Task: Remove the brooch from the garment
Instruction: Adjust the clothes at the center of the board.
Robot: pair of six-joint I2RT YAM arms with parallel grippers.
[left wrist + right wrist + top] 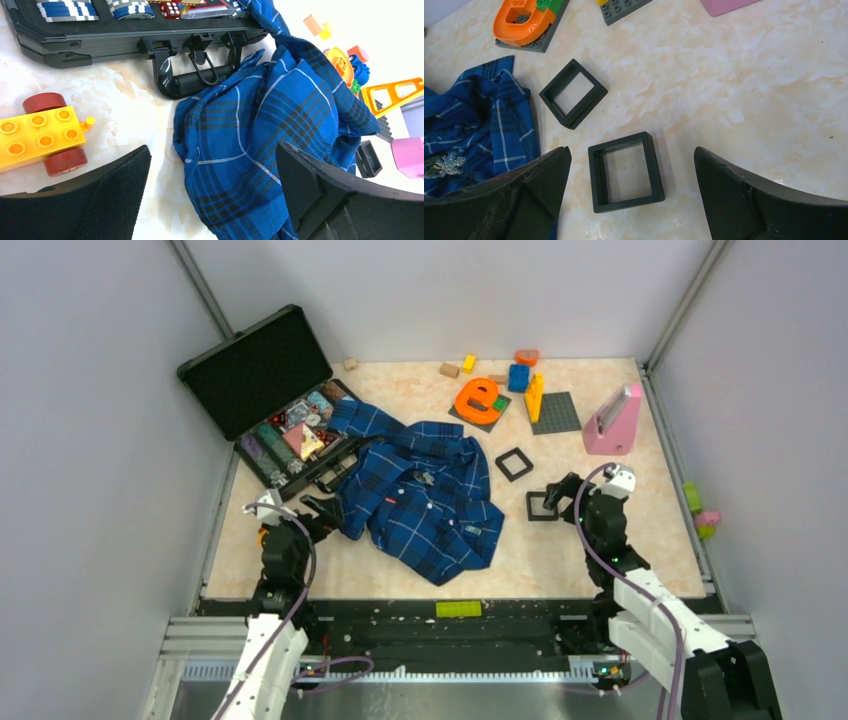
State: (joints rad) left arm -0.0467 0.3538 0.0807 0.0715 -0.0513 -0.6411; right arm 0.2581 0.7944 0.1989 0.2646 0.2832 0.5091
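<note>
Approach stage, nothing grasped yet. Brooch [425, 478] sat mid-shirt [440, 525], near collar. Left gripper [322, 508] spread wide at shirt's left edge. Right gripper [558, 490] spread wide over black frame [626, 172], right of shirt. Next likely: one pins cloth, other pinches brooch.

No printed words can be read; right of the case [258, 365], an orange block [478, 398] forms a lowercase "e"; inside the case, a red die [171, 8] shows white pips, count unclear.
</note>
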